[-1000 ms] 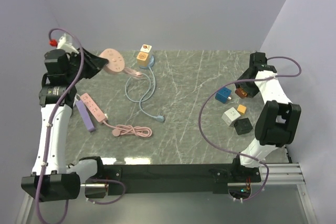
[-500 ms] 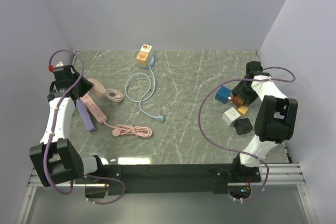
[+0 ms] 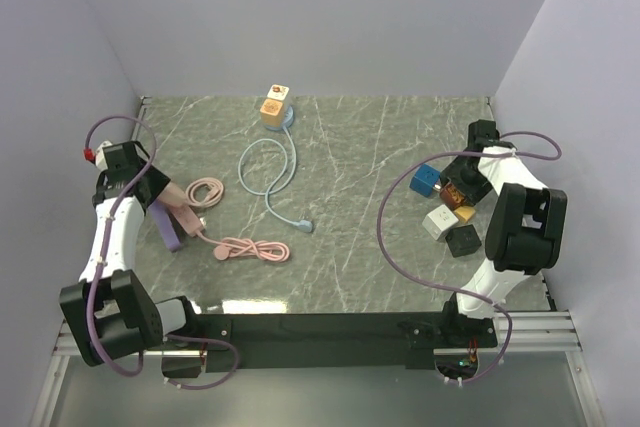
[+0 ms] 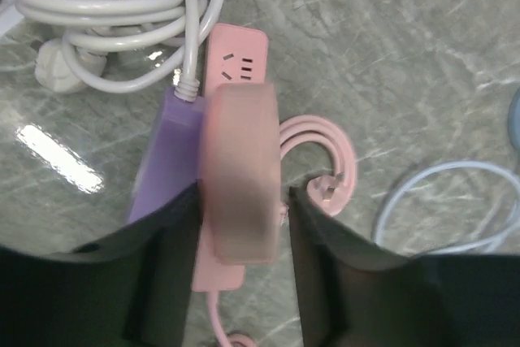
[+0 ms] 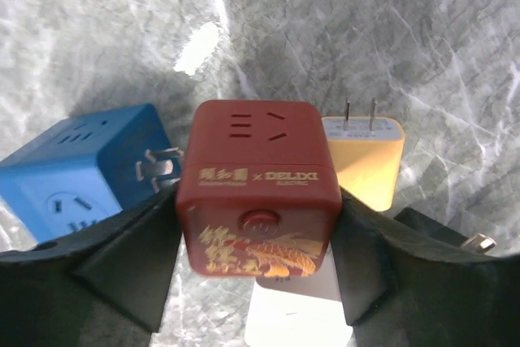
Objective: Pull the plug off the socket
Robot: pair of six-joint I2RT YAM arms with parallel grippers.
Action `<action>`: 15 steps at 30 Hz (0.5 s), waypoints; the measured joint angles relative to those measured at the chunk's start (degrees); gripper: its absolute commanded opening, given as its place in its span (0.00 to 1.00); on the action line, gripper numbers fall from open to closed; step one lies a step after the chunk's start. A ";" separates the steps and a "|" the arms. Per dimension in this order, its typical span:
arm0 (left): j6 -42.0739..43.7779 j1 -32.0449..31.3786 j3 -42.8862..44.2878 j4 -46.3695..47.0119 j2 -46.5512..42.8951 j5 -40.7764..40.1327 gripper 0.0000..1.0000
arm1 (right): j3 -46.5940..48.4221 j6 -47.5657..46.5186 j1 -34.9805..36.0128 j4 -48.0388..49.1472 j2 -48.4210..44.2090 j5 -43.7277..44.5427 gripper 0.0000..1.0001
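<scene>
Two grips: my left fingers [image 4: 166, 274] pinch a blurred pink block [image 4: 241, 176], my right fingers [image 5: 370, 258] the red cube [image 5: 258, 188]; a skewed pull might slip, or knock the blue cube [image 5: 81, 172].

The desk [image 3: 380, 147] was grey-green marble veined white, with a pink disc [image 4: 240, 176], a pink power strip [image 4: 237, 58], a purple strip [image 4: 171, 160], a white cord [image 4: 122, 14], a pale blue cable [image 3: 304, 226], a blue cube [image 5: 81, 176], an orange-yellow adapter [image 5: 366, 160] and a dark red cube [image 5: 258, 184] printed in gold
</scene>
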 measured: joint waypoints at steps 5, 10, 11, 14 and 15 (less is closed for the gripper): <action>0.37 0.55 -0.13 -0.63 -3.48 3.04 0.86 | 0.48 0.50 0.00 -1.27 -3.28 0.31 0.93; 0.55 0.42 0.92 -1.25 -4.83 10.49 0.95 | 3.67 0.55 0.00 -3.45 -6.97 0.37 0.95; 0.55 0.20 1.27 -1.46 -4.83 11.87 0.95 | 4.13 0.50 0.00 -3.63 -8.07 0.33 0.95; 0.59 -1.88 2.82 -1.55 -4.85 16.09 0.95 | 5.20 -0.48 0.31 -3.93 -12.04 -0.66 0.95; 0.66 -3.10 3.48 -1.49 -4.85 17.18 0.95 | 5.66 -1.07 0.52 -3.87 -13.38 -1.49 0.96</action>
